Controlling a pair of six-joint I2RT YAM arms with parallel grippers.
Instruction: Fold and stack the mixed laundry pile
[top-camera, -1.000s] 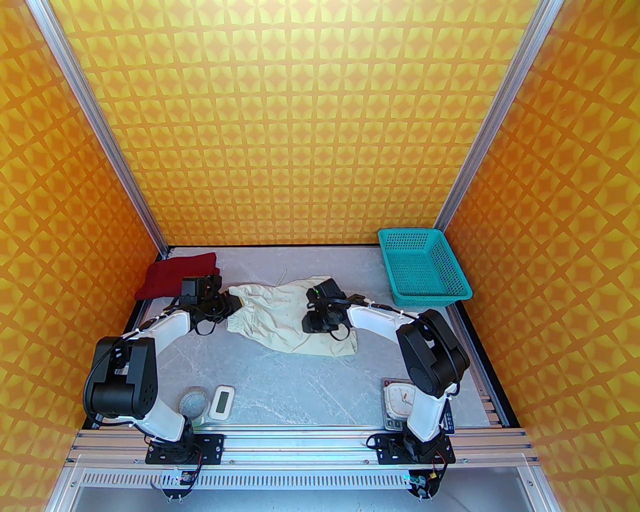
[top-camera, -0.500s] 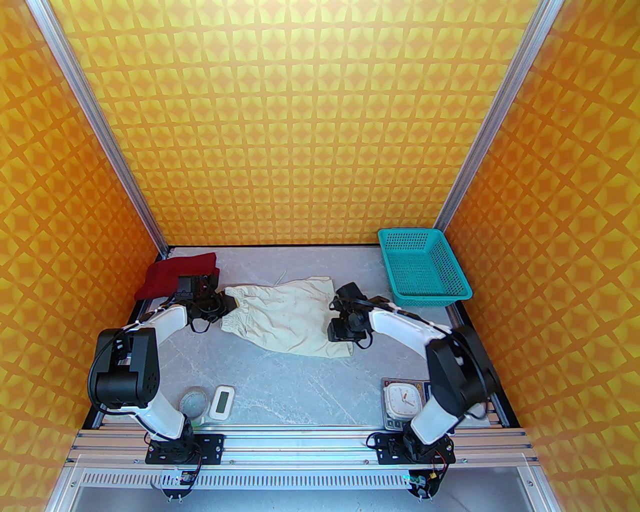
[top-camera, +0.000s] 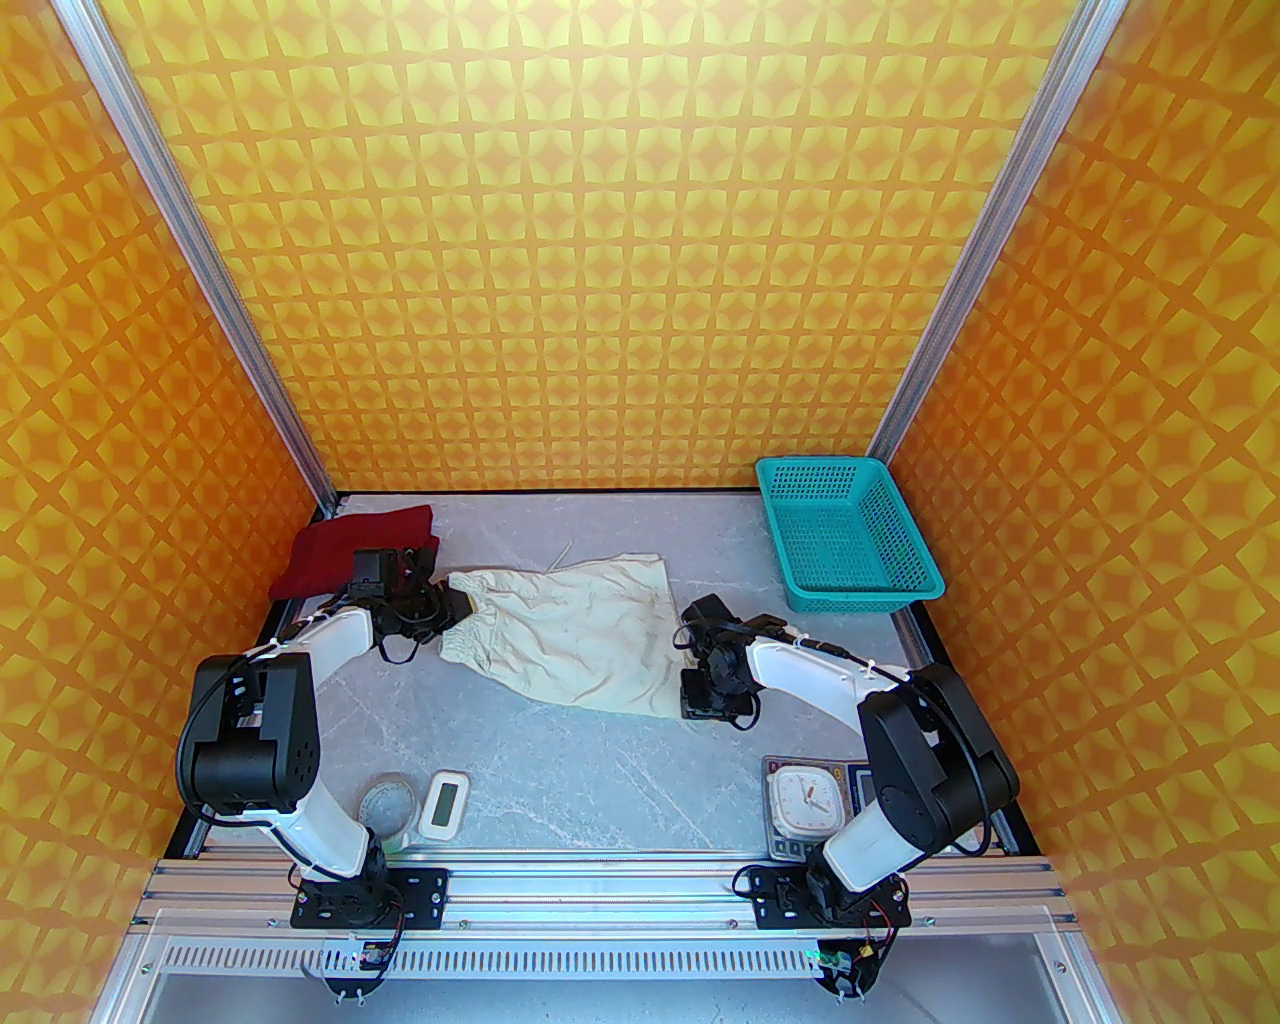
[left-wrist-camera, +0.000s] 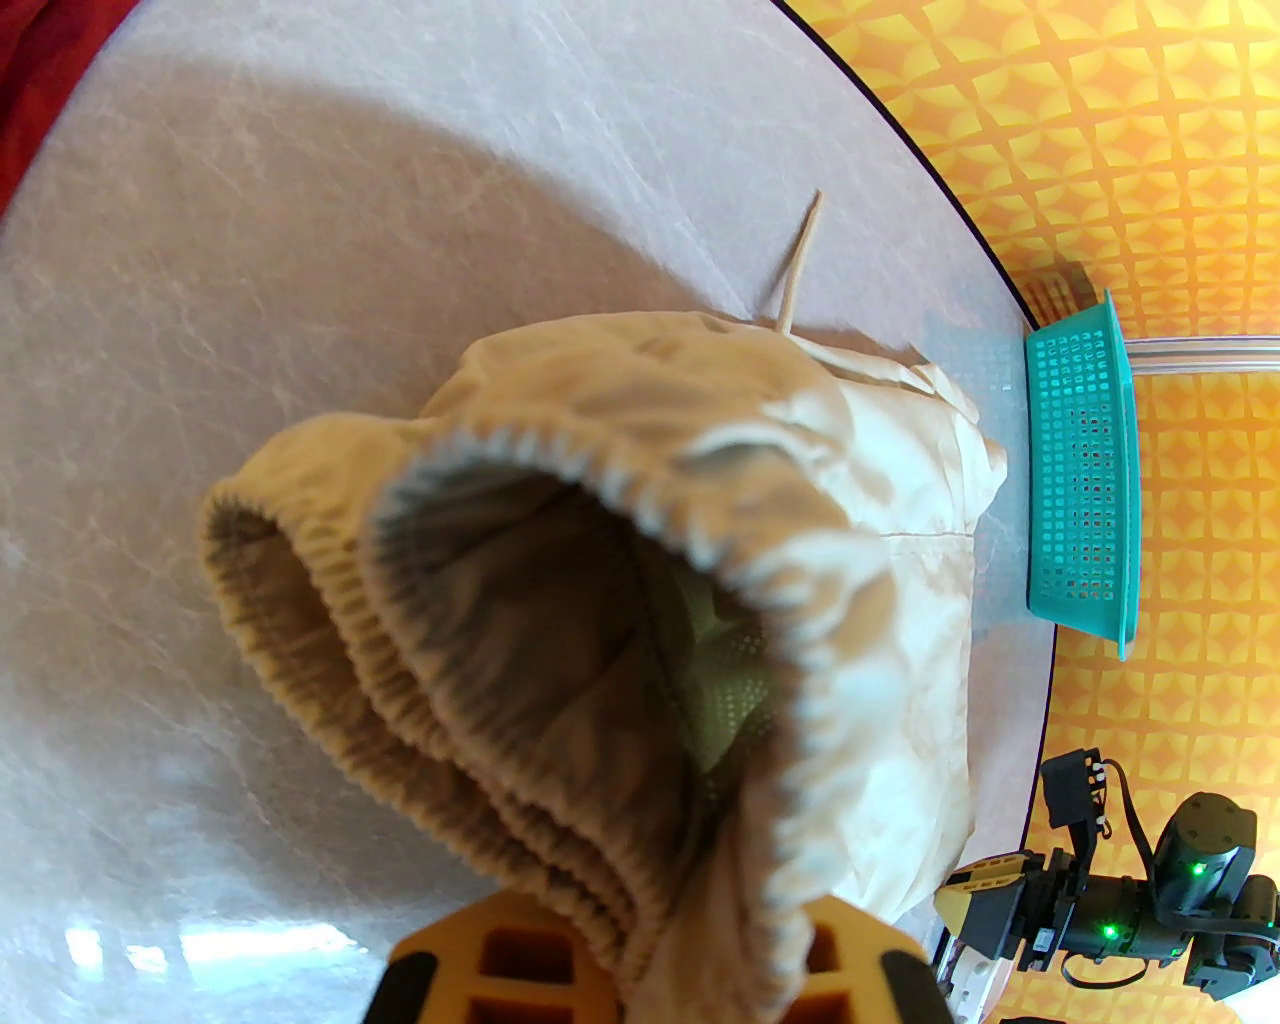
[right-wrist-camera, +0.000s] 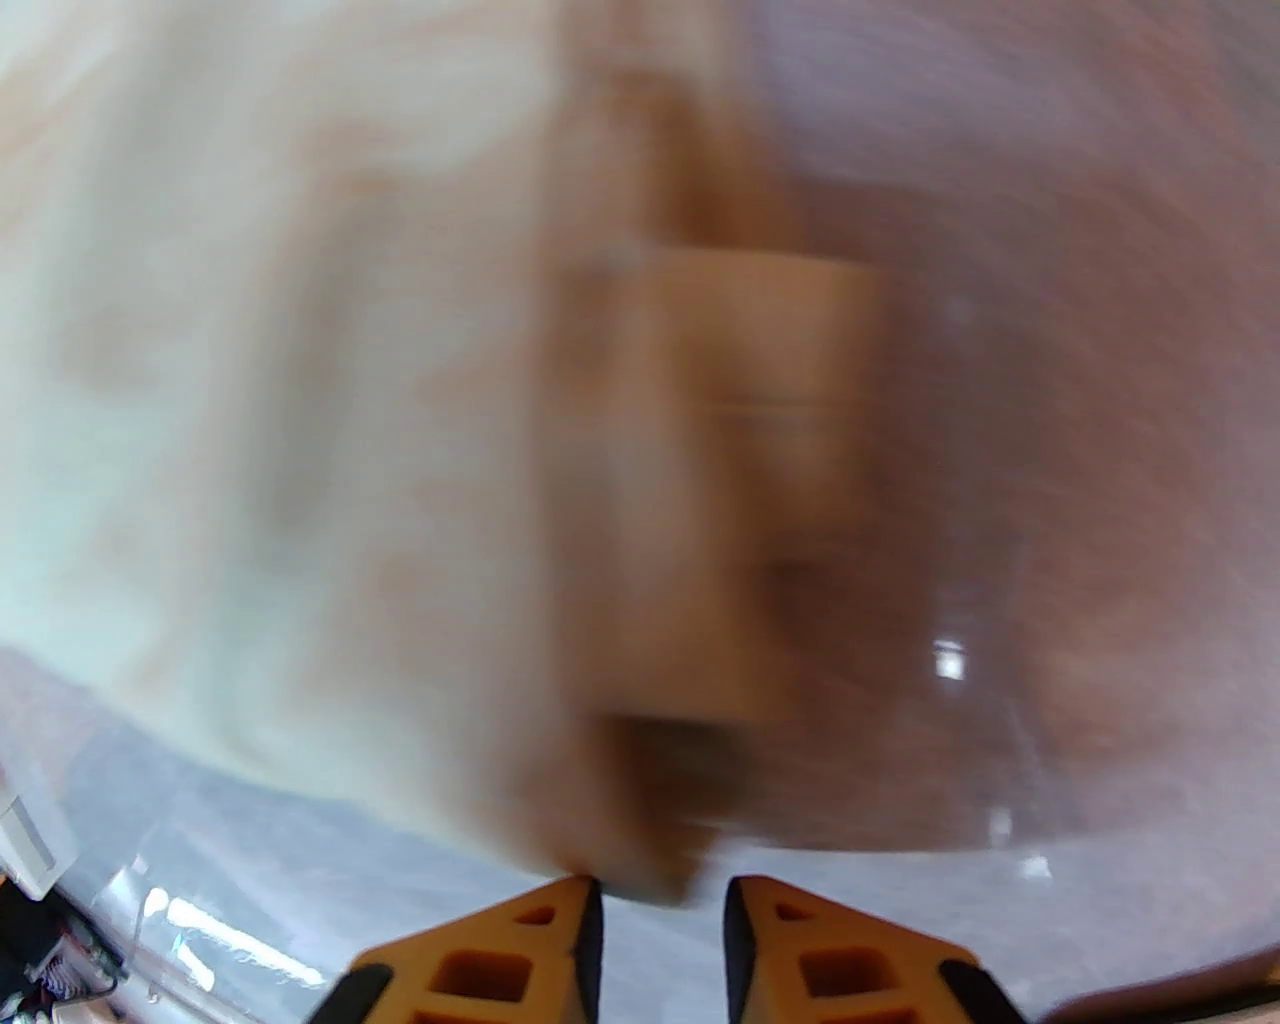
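The cream-white shorts (top-camera: 580, 630) lie spread in the middle of the table, waistband to the left. My left gripper (top-camera: 458, 603) is shut on the gathered waistband (left-wrist-camera: 560, 640), which bunches between its orange fingers (left-wrist-camera: 480, 950). My right gripper (top-camera: 700, 702) hovers low at the shorts' near right corner. In the blurred right wrist view its fingertips (right-wrist-camera: 560, 915) stand a little apart, with the hem's corner (right-wrist-camera: 650, 860) just ahead of them and nothing between them. The dark red shirt (top-camera: 345, 555) lies folded at the back left corner, behind my left wrist.
A teal mesh basket (top-camera: 850, 535) stands at the back right, seen also as the teal basket (left-wrist-camera: 1085, 470) from the left wrist. A white clock on a scale (top-camera: 805, 795) sits near my right base. A small white device (top-camera: 442, 800) and a round disc (top-camera: 385, 800) lie near left.
My right gripper has slid rightward and nearer across the shorts, from their right half to the near right corner, flattening the cloth. My left gripper drew the waistband slightly left.
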